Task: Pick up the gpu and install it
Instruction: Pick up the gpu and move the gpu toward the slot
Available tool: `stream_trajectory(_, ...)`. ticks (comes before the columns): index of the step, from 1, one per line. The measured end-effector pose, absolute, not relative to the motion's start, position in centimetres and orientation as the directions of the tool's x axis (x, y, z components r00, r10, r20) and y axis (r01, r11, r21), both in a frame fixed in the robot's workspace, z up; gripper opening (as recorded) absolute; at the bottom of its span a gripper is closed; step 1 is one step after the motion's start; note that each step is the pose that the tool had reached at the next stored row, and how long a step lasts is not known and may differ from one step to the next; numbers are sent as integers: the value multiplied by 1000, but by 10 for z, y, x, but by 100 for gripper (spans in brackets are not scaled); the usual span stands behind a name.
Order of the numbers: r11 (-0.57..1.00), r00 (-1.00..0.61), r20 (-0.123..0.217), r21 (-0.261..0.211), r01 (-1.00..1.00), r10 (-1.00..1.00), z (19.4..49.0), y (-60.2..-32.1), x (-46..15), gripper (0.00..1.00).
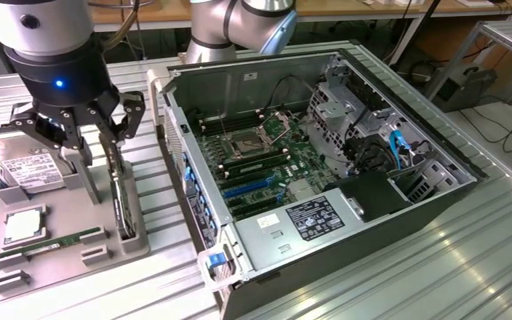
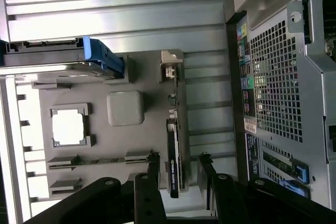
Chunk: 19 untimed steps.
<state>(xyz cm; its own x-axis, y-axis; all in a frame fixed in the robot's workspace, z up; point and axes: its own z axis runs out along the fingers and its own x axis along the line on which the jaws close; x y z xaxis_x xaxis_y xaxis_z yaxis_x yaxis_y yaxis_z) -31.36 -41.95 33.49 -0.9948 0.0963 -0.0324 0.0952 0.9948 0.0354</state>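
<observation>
The gpu [image 2: 174, 157] is a thin black card standing on its edge in a slot of the grey fixture tray [image 2: 131, 77]. In the exterior view the gpu [image 1: 123, 200] runs along the tray's edge nearest the computer case. My gripper [image 2: 178, 165] is open and straddles the card's near end, with one finger on each side and a gap between each finger and the card. From the exterior view my gripper [image 1: 96, 159] hangs low over the tray [image 1: 61, 267], its dark fingers [image 1: 80, 150] reaching down to the card's top edge.
The open computer case [image 1: 327, 167] lies at the exterior view's right of the tray, motherboard and blue slots [image 1: 247, 189] exposed. On the tray sit a silver hard drive [image 1: 29, 170], a processor [image 1: 23, 225] and a green RAM stick [image 1: 51, 243]. The ribbed metal table [image 1: 469, 267] surrounds everything.
</observation>
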Motion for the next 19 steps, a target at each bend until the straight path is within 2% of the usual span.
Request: stream_trajectory(19,994,-994,-33,35,102,103,297,-427,-312,42)
